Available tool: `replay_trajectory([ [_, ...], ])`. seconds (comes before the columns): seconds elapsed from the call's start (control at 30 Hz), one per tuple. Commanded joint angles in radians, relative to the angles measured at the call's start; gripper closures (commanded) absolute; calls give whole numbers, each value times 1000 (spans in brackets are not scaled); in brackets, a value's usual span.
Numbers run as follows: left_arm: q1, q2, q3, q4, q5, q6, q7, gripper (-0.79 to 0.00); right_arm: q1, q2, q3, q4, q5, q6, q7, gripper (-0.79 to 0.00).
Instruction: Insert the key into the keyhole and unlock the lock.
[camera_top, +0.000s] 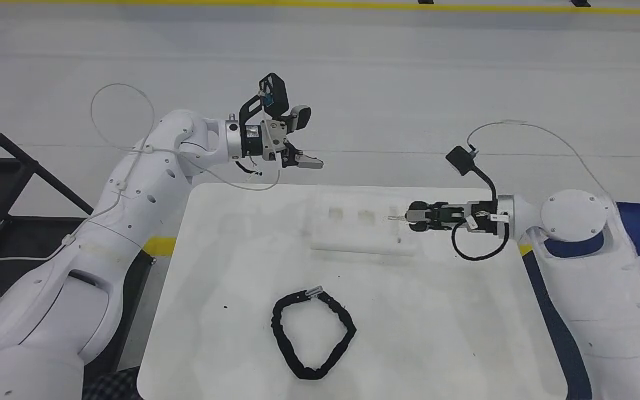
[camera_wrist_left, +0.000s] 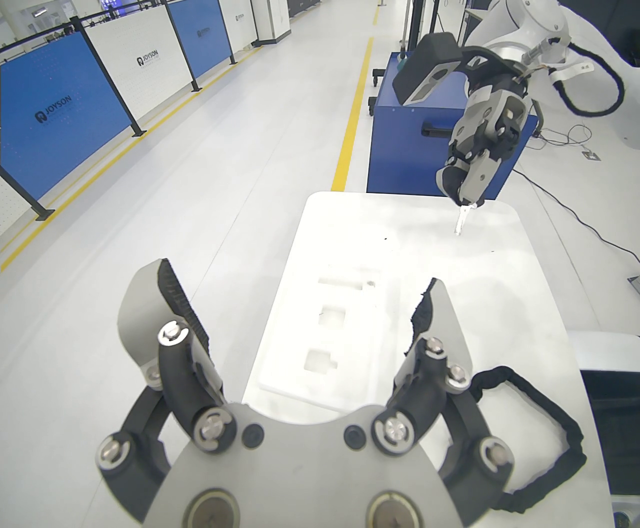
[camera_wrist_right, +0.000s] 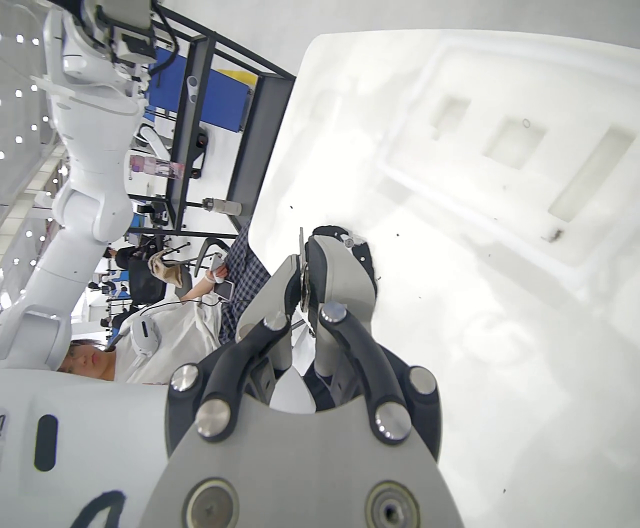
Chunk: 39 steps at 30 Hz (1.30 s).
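A black cable lock (camera_top: 313, 335) lies in a loop on the white table (camera_top: 450, 330), its metal end (camera_top: 315, 293) pointing toward the foam tray. My right gripper (camera_top: 408, 216) hovers over the right end of the tray, shut on a small silver key (camera_top: 396, 216) whose blade sticks out from the fingertips (camera_wrist_right: 330, 250). In the left wrist view the key (camera_wrist_left: 461, 220) hangs from that gripper. My left gripper (camera_top: 310, 160) is open and holds nothing, raised beyond the table's far edge, left of the middle. In its own view the lock (camera_wrist_left: 550, 425) shows past one finger (camera_wrist_left: 430, 320).
A white foam tray (camera_top: 365, 228) with three shallow cut-outs lies at the table's far middle, between the two grippers. A blue cabinet (camera_wrist_left: 400, 145) stands past the table's end. The lock rests on the near half of the table, apart from the tray.
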Motion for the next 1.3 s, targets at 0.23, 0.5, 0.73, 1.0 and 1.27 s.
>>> replay_trajectory([
  [0.23, 0, 0, 0, 0, 0, 0, 0, -785, -27, 12, 47, 8, 44, -27, 9, 0],
  [0.5, 0, 0, 0, 0, 0, 0, 0, -785, -27, 12, 47, 8, 44, -27, 9, 0],
  [0.73, 0, 0, 0, 0, 0, 0, 0, -785, -27, 12, 47, 8, 44, -27, 9, 0],
  [1.0, 81, 17, -38, -54, -10, 0, 38, -785, -27, 12, 47, 8, 44, -27, 9, 0],
  [1.27, 176, 74, -40, -190, -9, 0, 55, -785, -27, 12, 47, 8, 44, -27, 9, 0],
])
